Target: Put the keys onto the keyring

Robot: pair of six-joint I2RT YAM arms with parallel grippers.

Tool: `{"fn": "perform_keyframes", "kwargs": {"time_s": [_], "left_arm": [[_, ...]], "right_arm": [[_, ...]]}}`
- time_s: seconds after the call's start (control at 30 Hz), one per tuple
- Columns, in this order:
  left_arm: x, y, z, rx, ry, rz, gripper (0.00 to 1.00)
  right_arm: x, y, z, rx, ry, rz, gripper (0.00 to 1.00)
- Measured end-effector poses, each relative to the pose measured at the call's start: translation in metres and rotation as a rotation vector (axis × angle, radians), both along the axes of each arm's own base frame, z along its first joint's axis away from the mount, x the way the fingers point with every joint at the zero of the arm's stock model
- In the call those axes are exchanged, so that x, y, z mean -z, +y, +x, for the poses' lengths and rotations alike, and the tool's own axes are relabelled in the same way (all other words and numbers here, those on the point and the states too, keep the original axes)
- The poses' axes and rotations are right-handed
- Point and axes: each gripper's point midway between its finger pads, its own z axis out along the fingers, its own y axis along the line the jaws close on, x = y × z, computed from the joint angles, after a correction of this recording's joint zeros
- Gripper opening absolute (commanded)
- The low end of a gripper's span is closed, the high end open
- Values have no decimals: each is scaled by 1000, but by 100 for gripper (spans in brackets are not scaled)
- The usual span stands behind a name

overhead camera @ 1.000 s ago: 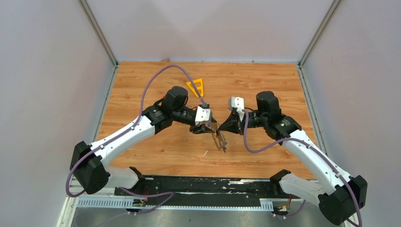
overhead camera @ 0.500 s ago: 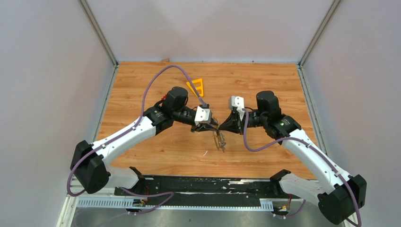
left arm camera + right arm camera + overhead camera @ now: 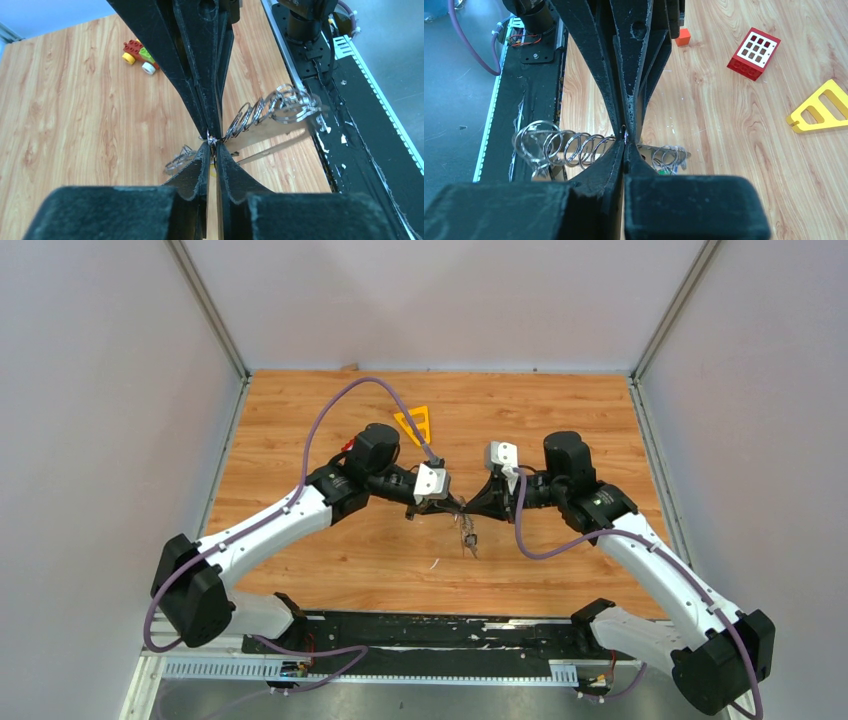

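The two arms meet tip to tip above the middle of the wooden table (image 3: 560,410). The left gripper (image 3: 212,150) is clenched; its two fingers are pressed almost together, with only a thin slit between them. A small bit of bright metal is pinched at the very tip. The right gripper (image 3: 625,149) is closed in the same way and on the same spot, so the two pairs of fingers nearly touch each other.

The keyring (image 3: 270,131) is what both of them grasp. It shows as two flat grey bars which run together toward the jaws, and its narrow end sits between the fingertips. The rest of the loop sticks out to the side and below the jaws, off the table. From above it hangs as a small bunch just under the meeting point, a little toward the near edge.

A row of silver split rings (image 3: 260,107) is threaded along the keyring, close beside the jaws on both sides. The keys (image 3: 668,161) hang under the rings – they are blurred, and only a small green spot is clear.

Well apart on the table lie a yellow triangular frame (image 3: 414,425) at the far side, a red brick (image 3: 754,47), a small orange block (image 3: 682,36) and a little group of toy bricks (image 3: 139,51).
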Motion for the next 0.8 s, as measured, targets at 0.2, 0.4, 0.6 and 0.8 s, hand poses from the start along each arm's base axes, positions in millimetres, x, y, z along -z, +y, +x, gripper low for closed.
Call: {"fn": "perform_keyframes", "kwargs": {"time_s": [0.2, 0.4, 0.6, 0.8], "left_arm": [[1, -1, 1, -14, 23, 4, 0], [3, 0, 5, -39, 22, 18, 0], [3, 3, 8, -88, 17, 82, 0], [2, 4, 11, -120, 31, 157, 0]], "right_arm": [[0, 0, 1, 7, -2, -3, 0], [2, -2, 6, 30, -14, -15, 0], [4, -1, 11, 41, -45, -19, 1], [4, -1, 16, 50, -84, -20, 3]]}}
